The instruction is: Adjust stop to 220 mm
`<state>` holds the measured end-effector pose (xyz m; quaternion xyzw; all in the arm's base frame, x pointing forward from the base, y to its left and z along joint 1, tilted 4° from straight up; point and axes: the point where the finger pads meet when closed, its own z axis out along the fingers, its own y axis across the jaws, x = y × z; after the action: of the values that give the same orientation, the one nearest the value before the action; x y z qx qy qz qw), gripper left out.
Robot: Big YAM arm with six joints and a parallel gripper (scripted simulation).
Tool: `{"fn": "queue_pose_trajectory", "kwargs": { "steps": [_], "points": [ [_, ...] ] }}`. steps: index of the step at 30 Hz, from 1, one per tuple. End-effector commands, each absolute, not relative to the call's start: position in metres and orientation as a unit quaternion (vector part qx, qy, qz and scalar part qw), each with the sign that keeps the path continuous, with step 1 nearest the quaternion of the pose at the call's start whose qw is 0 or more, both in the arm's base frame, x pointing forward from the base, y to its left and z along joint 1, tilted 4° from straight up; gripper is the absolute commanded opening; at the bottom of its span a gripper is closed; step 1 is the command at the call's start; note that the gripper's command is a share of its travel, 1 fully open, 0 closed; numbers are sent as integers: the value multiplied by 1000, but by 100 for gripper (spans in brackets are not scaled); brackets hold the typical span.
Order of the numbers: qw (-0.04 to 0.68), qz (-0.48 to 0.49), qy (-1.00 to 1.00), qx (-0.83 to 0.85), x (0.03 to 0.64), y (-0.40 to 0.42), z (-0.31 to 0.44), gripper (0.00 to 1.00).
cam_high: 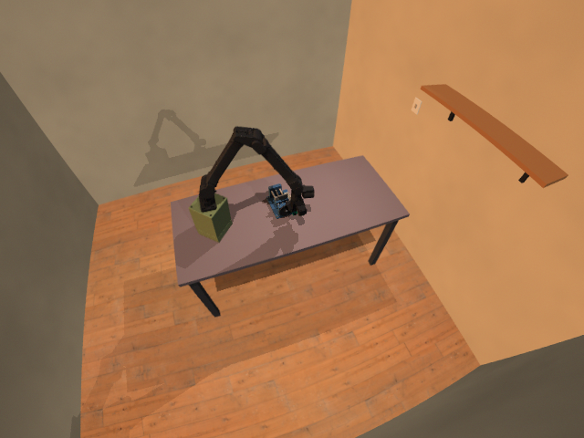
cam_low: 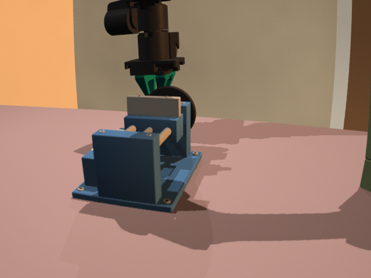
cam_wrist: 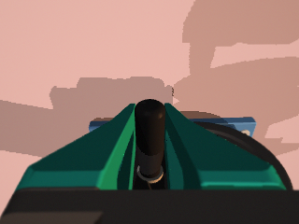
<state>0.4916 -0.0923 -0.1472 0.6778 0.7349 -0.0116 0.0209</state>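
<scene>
The blue stop device [cam_high: 275, 207] [cam_low: 127, 167] stands on the table. Its carriage [cam_low: 149, 121] bears an upright grey plate [cam_low: 153, 106] and sits on rods near the handwheel end, away from the near end block in the exterior view. The black handwheel [cam_low: 172, 91] [cam_wrist: 269, 152] stands upright at the far end. My gripper [cam_high: 296, 212] [cam_low: 155, 86] [cam_wrist: 149, 113] points down at the wheel's upper part, its green fingers shut on the black handle [cam_wrist: 149, 135] of the handwheel. No scale or millimetre reading can be made out in any view.
The arm's olive base block [cam_high: 210, 224] stands on the left part of the table [cam_high: 339, 188]. A wooden shelf [cam_high: 495, 131] is fixed to the orange wall, well off the table.
</scene>
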Motion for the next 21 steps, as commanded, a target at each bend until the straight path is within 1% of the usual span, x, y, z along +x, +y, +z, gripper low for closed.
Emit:
{"fn": "queue_pose_trajectory", "kwargs": {
  "steps": [1, 2, 3, 9, 11, 16, 18, 21],
  "points": [
    [71, 24, 733, 676, 538, -90, -102, 6],
    [65, 20, 734, 676, 531, -89, -102, 6],
    [49, 9, 735, 676, 510, -86, -108, 6],
    [47, 8, 736, 675, 497, -92, -92, 6],
    [64, 19, 736, 674, 518, -94, -80, 6],
    [74, 25, 736, 672, 523, -94, -79, 6],
    [58, 14, 737, 674, 498, -94, -90, 6],
    [57, 14, 734, 677, 486, -100, -89, 6]
  ]
}}
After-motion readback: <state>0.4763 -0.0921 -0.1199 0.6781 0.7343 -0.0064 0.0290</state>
